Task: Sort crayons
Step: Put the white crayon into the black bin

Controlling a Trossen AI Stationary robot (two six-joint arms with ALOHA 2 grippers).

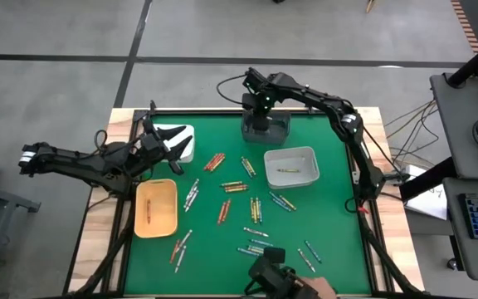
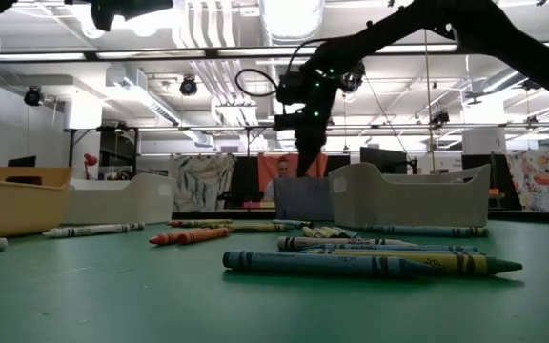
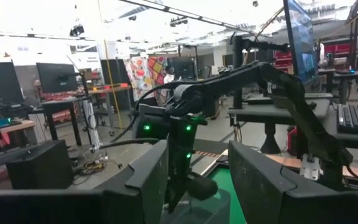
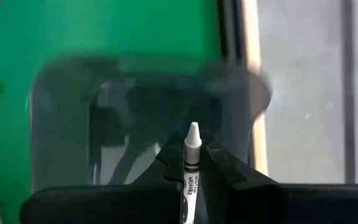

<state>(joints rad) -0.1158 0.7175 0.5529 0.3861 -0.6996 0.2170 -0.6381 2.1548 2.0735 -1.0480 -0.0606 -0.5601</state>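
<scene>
A matt green mat is laid over pale wood edging. Smooth plastic trays are noted; crayons are paper-wrapped, waxy.

Open way under the right claw, crowded mat nearer

The dark grey plastic tray lies directly below the right gripper, unblocked; scattered thin wax crayons and the white rectangular tray crowd beside.

Bright overhead ceiling strip lights glare at top centre of low view, arms silhouetted vs them. Soft shadows on flat green felt table. Right wrist view: translucent grey plastic bin blurred.
</scene>
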